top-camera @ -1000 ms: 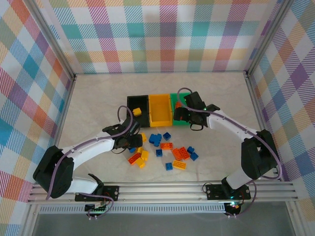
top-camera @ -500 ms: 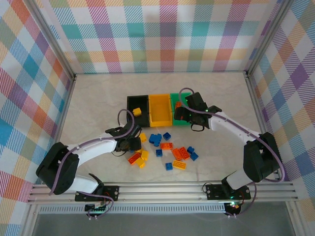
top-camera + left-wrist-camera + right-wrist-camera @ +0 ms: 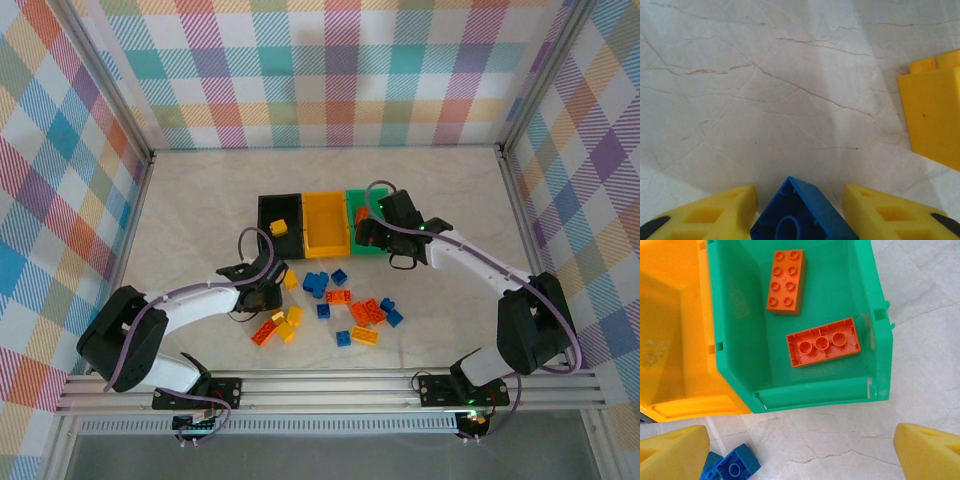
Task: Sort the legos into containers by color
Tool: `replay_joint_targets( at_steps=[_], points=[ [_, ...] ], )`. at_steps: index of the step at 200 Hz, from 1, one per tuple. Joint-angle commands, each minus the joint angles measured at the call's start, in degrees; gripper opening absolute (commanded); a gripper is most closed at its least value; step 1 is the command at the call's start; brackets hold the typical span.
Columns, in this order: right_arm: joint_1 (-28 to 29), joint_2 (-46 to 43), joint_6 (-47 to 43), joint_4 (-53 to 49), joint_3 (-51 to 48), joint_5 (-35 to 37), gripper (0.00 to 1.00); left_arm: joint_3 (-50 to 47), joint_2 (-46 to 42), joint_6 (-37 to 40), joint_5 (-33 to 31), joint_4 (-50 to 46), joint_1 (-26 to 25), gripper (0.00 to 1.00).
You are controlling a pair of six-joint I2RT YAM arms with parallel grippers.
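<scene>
Just then the yellow-orange bin [image 3: 322, 228] stood in the middle of a row of three on the table [image 3: 200, 220]. The black bin [image 3: 266, 212] touched it on the left arm's side and the green bin [image 3: 356, 208] touched it on the right arm's side. The black bin held one yellow brick [image 3: 279, 227].

In the right wrist view the green bin held two orange-red bricks. One lay studs-up [image 3: 786, 282], the closer of the pair to the yellow-orange bin. The other lay underside-up [image 3: 823, 342], a little farther from it.

The right gripper [image 3: 366, 236] hung just off the yellow-orange bin's near corner on the green side, over the green bin's front wall. Its fingers [image 3: 670, 450] were spread wide apart with nothing held between them.

The left gripper [image 3: 262, 296] sat low on the near side of the yellow-orange bin, off toward the black bin's side. Its fingers [image 3: 705, 212] were closing in on a blue brick [image 3: 797, 217] from both sides. The brick was turned so that its hollow underside faced the wrist camera. Another yellow brick, a tall one [image 3: 935, 115], stood on the table beyond that gripper, apart from it.

The loose bricks [image 3: 367, 312], blue, orange-red and yellow, lay scattered on the table near the yellow-orange bin, on its near side, between the two arms.
</scene>
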Motion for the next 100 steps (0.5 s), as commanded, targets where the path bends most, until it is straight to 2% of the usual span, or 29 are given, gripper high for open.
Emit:
replay_joint_targets(
  at_steps=[1, 27, 60, 100],
  points=[
    [-0.09, -0.79, 0.82, 1.03, -0.84, 0.4, 0.95, -0.93, -0.48, -0.36, 0.3, -3.01, -0.61, 0.4],
    [-0.1, -1.48, 0.92, 0.71, -1.17, 0.95, 0.95, 1.84, -2.1, 0.7, -0.26, -5.27, -0.61, 0.3],
    [-0.15, -3.52, 1.66, 0.89, -2.91, 1.71, 0.95, 7.85, -5.04, 2.33, 0.45, -9.17, -1.25, 0.22],
    [-0.17, -6.45, 3.18, 0.7, -6.28, 2.06, 0.95, 20.64, -0.81, 4.67, 0.99, -10.59, -2.93, 0.2]
  ],
)
